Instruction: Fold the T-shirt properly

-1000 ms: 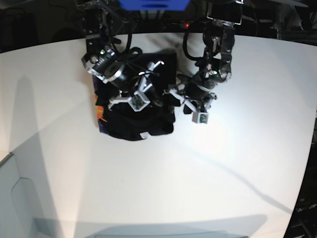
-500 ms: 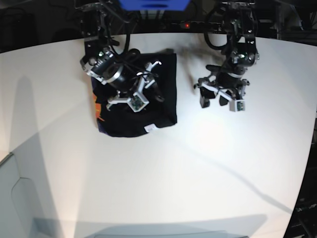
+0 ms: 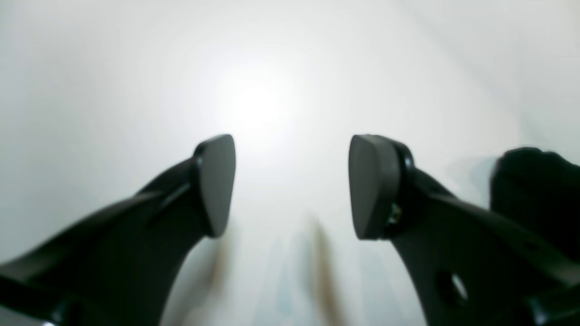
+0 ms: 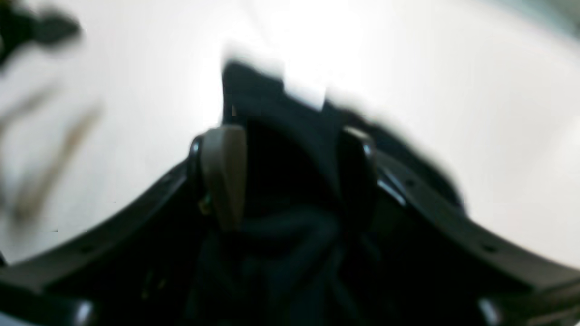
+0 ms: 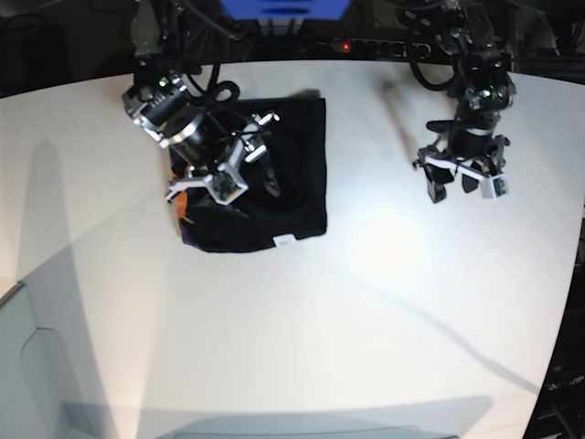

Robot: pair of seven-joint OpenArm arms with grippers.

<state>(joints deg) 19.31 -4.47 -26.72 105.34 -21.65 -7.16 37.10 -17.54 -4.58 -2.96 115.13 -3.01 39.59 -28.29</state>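
The black T-shirt [image 5: 292, 183] lies folded into a rough rectangle on the white table [image 5: 366, 320], at the back left. Its white tag [image 5: 285, 240] shows at the near edge, and a bit of orange print [image 5: 183, 201] peeks out on the left side. My right gripper [image 5: 263, 154] hovers over the shirt with its jaws apart. In the blurred right wrist view the pads [image 4: 222, 176] stand wide over the dark cloth [image 4: 281, 108], gripping nothing. My left gripper [image 5: 454, 187] is open over bare table, well to the right of the shirt, with nothing between its fingertips [image 3: 217, 181].
A thin brown streak [image 5: 399, 119] marks the table between the shirt and the left arm. Dark equipment and cables [image 5: 366, 41] line the table's far edge. A pale grey panel [image 5: 23, 366] sits at the near left corner.
My right gripper has opened and let go of the cloth, then drawn back to the left. The left arm has swung away to the right, and the shirt now lies flatter.
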